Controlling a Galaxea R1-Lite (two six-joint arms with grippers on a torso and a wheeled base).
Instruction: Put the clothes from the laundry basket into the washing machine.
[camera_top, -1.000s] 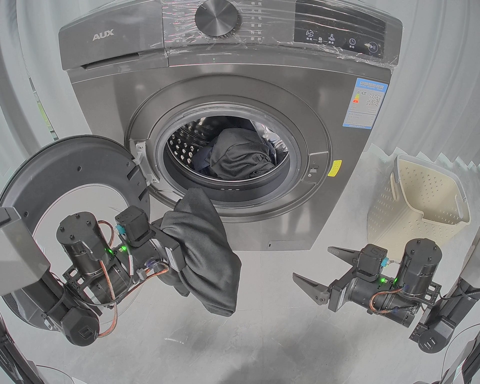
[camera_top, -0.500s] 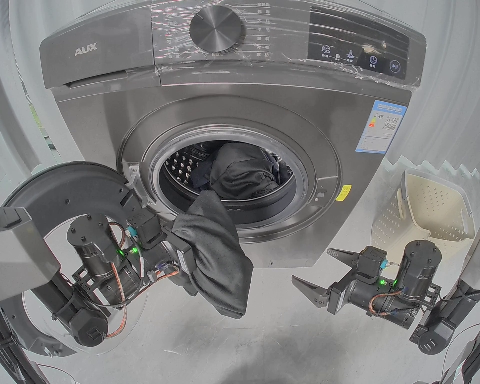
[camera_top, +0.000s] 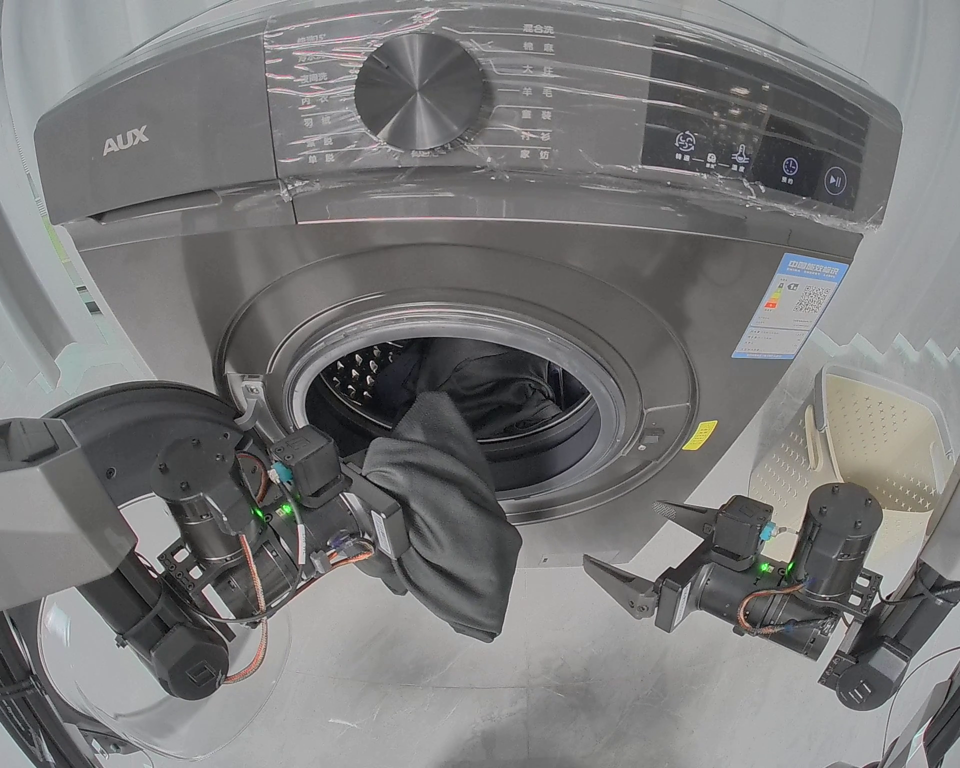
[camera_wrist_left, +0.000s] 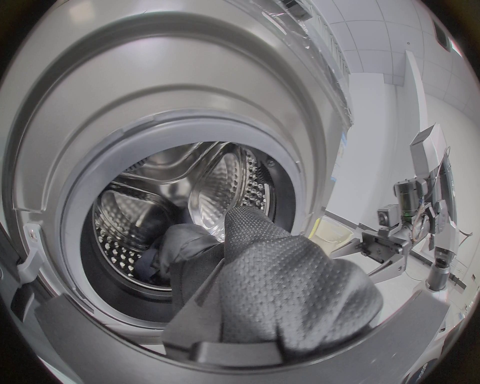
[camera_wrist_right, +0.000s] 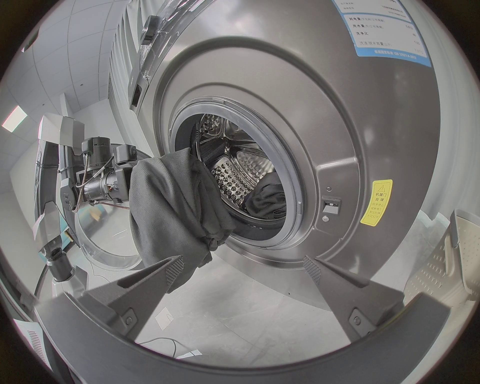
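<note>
Grey cloth (camera_top: 445, 520) sits clamped in our left gripper (camera_top: 390, 525) at seven o'clock of the drum (camera_top: 365, 370) for loading; right gripper (camera_top: 625, 537) is spread, spare.

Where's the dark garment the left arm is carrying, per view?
Head view: dark garment lower left of centre, top overlapping the drum opening.
Left wrist view: dark garment close up, before the drum opening.
Right wrist view: dark garment hanging at the drum opening edge.
Shared landmark: drum opening.
</note>
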